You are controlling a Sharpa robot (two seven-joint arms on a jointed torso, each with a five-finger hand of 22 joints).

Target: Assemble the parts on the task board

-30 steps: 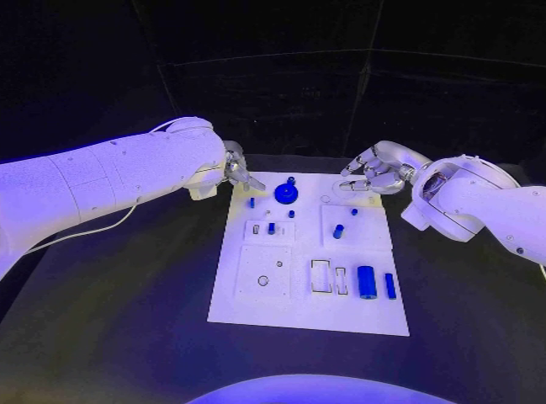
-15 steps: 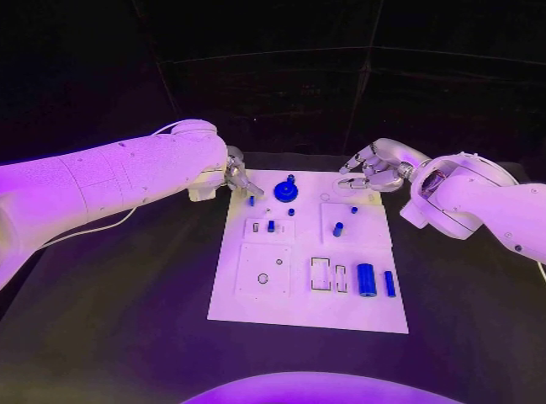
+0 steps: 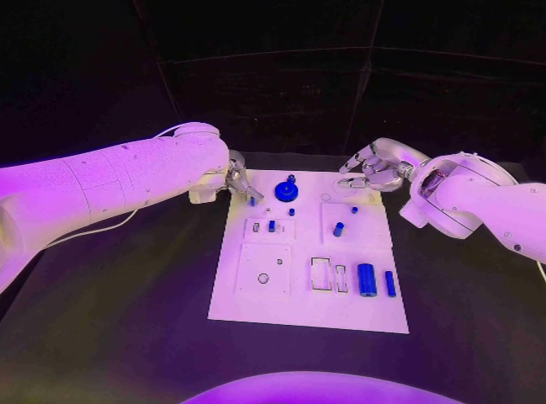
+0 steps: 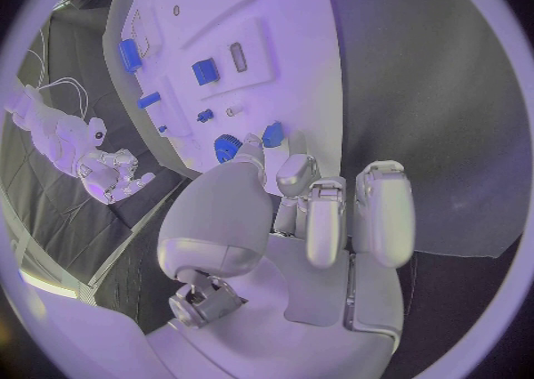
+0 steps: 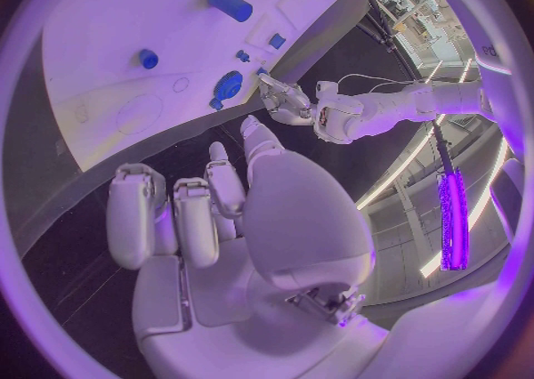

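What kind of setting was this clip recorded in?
Probably a robotics lab or test cell: a white task board with small blue parts lies on a black table, with dark curtain-like walls behind and the left hand and right hand over it.

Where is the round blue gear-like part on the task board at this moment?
In the head view, the round blue gear-like part sits near the far edge of the task board, between the left hand and the right hand, nearer the left.
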